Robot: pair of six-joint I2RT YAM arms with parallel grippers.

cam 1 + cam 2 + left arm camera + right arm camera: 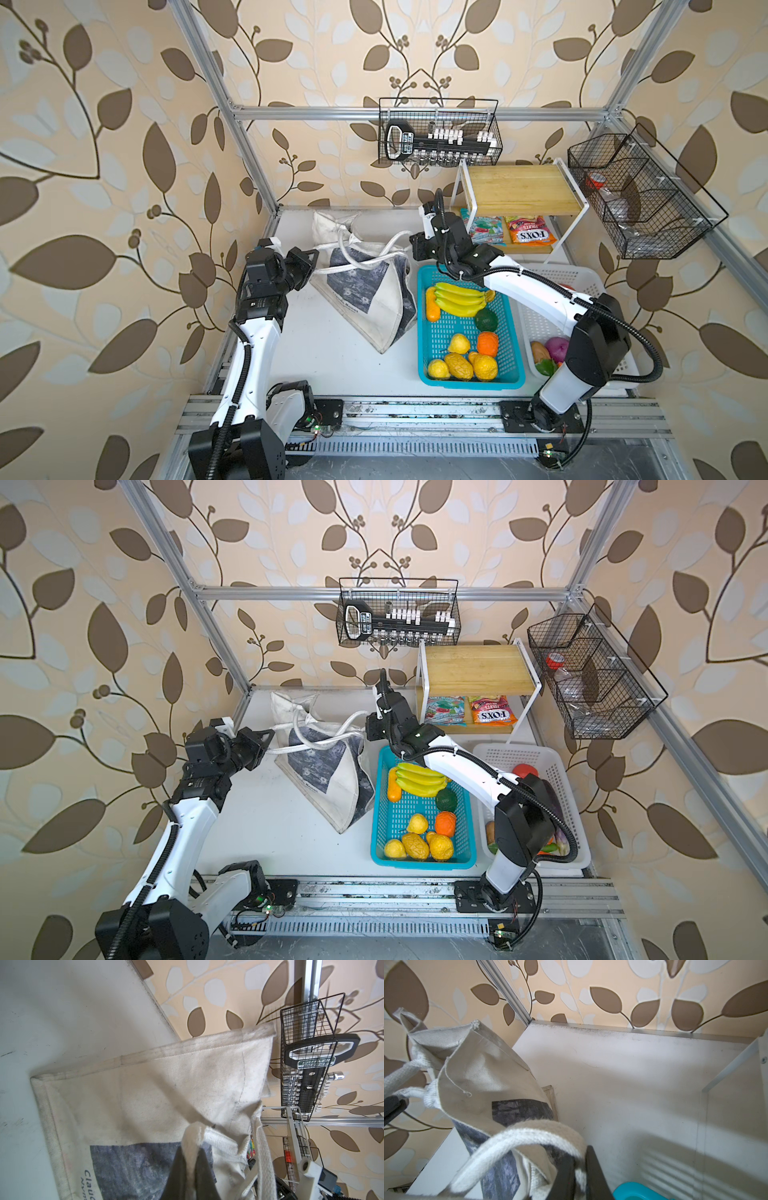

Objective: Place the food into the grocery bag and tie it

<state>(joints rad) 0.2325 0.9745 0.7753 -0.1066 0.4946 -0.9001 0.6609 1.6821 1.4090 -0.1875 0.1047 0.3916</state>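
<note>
The grocery bag lies slumped on the table, its two white handles crossed over the dark print. My left gripper is shut on one handle, drawn out to the left of the bag. My right gripper is shut on the other handle, at the bag's right. The banana bunch, carrot and orange lie in the blue basket. Two snack packets lie on the low shelf.
A white plastic basket with more toy produce stands right of the blue one, under my right arm. A wooden-topped white rack stands at the back right. Wire baskets hang on the frame. Other toy fruit fills the blue basket.
</note>
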